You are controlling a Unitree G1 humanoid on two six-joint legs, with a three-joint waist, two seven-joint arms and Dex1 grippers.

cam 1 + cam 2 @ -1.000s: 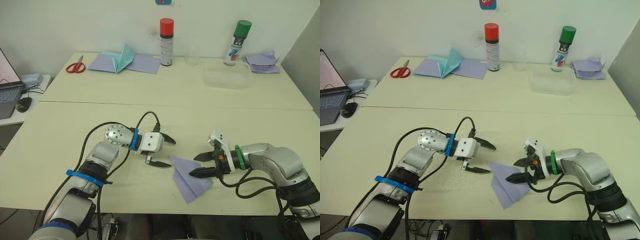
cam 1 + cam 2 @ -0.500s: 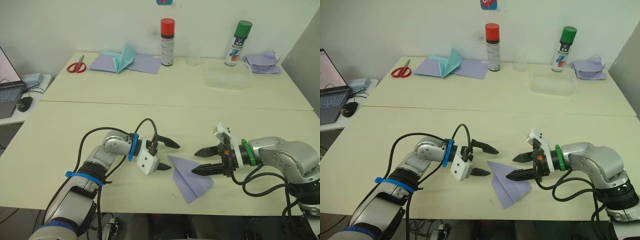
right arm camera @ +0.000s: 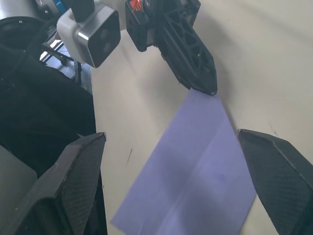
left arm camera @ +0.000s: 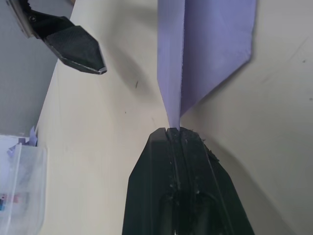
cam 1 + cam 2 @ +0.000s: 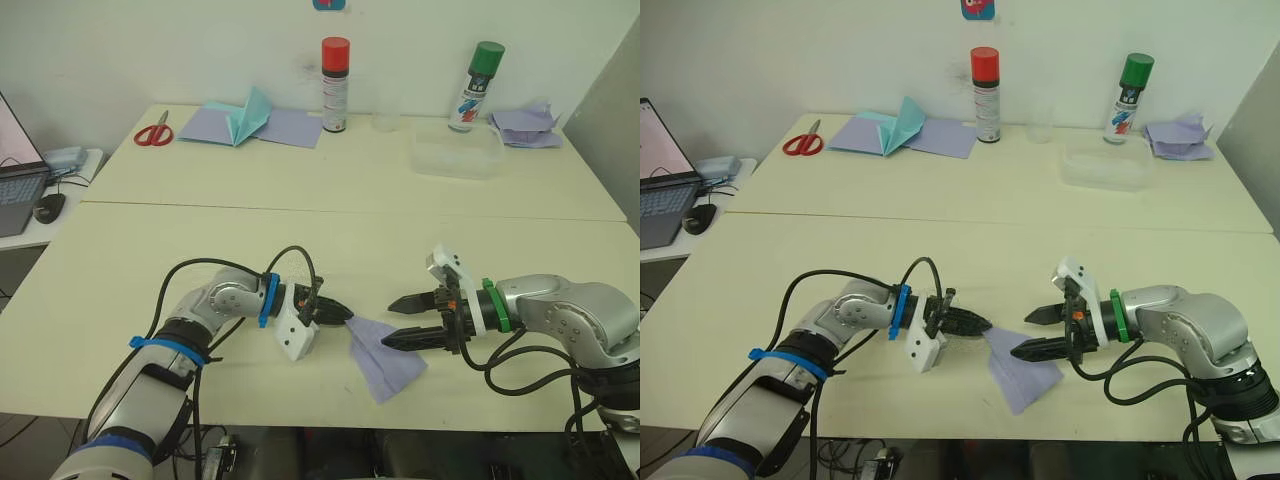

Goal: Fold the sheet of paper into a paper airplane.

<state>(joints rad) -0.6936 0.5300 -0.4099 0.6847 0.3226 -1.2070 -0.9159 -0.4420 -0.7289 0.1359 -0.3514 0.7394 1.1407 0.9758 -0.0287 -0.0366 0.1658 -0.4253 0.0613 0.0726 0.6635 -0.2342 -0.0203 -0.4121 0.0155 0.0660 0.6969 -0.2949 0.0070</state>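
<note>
Since 0.5 s ago, the left gripper has gone from open, just left of the paper, to closed on the pointed nose of the sheet of paper; the left wrist view shows both black fingers pressed together with the lavender tip pinched between them. The nose end now appears lifted off the table, with the wider tail end resting near the table's near edge. Judgement: the paper is already a folded wedge, so the folding is well advanced, and this pinch secures the nose for a further crease or wing adjustment.

Left arm pose: forearm lies low over the table, wrist rolled, fingers pointing right toward the paper.

The right gripper is a little higher than 0.5 s ago: fingers spread wide, holding nothing, pointing left, just right of the paper, its lower finger close over the paper's right edge.
</note>
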